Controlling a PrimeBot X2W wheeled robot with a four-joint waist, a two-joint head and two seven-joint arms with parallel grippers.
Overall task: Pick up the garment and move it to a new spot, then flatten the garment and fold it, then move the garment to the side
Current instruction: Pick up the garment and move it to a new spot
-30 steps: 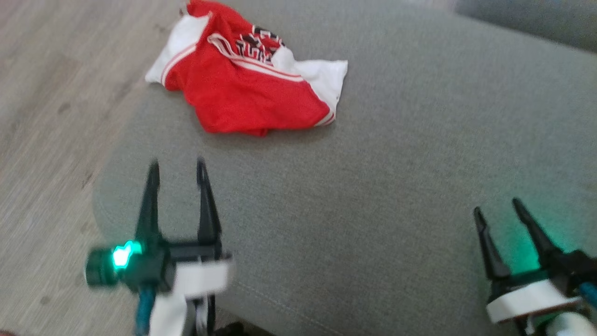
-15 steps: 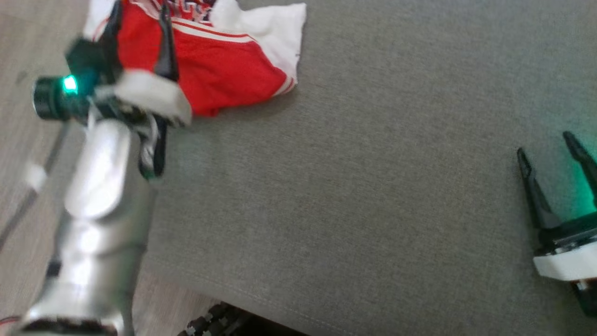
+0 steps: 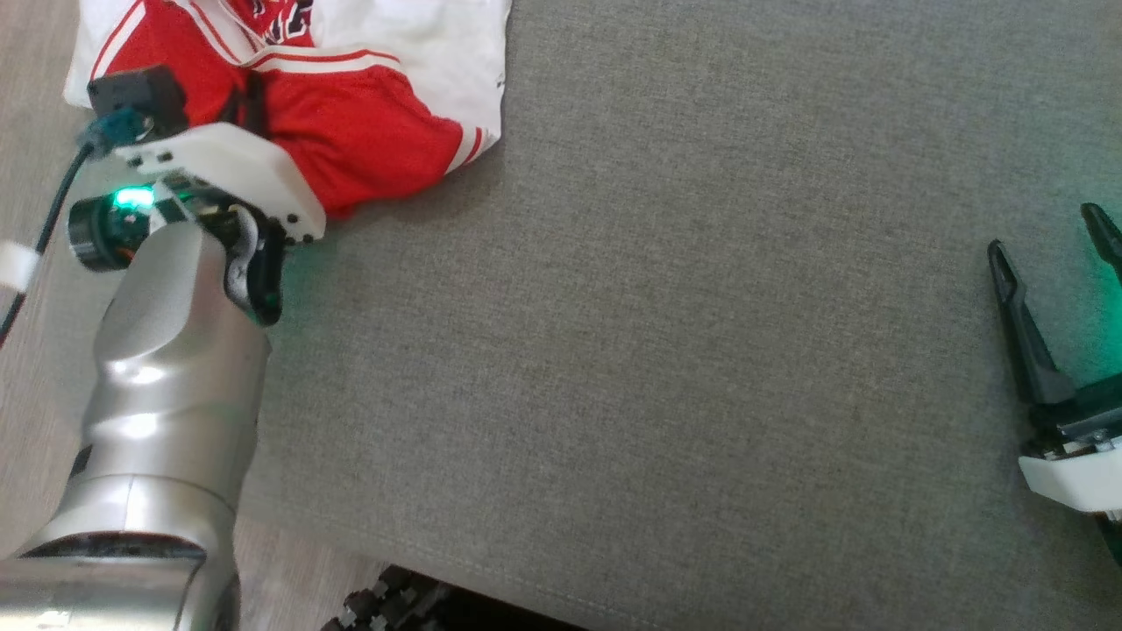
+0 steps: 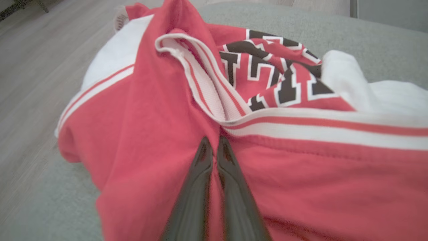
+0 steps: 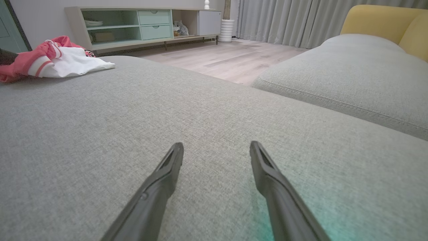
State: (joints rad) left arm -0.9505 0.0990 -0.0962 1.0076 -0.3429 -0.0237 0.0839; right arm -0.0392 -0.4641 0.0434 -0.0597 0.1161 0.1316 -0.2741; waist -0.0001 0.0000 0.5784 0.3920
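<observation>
1. Since a second ago, the left gripper (image 4: 213,144) has gone from hanging open over bare cushion, short of the jersey (image 3: 351,131), to reaching onto it with its fingers brought together. The head camera has swung as well, so the jersey's place at the upper left corner of that view is no move of the cloth.
2. In the left wrist view the two dark fingers are pressed tip to tip on the red body of the jersey, just below its white ribbed trim. A sliver of red fabric shows pinched between them.
3. The jersey lies crumpled at the left edge of the grey sofa cushion (image 3: 657,350), beside the wooden floor (image 3: 31,140). It is red with white panels, red-and-white stripes and black block lettering that is partly folded under.
4. The silver left forearm (image 3: 166,394) rises from the lower left of the head view, and a green light (image 3: 131,197) glows at the wrist.
5. The right gripper (image 3: 1043,232) hovers low over the bare cushion, well apart from the jersey, with its fingers spread wide and nothing between them.
6. The right wrist view shows a second grey cushion (image 5: 334,73), a yellow backrest (image 5: 378,20), grey curtains (image 5: 284,20) and a pale green media console (image 5: 133,25) across the floor.
</observation>
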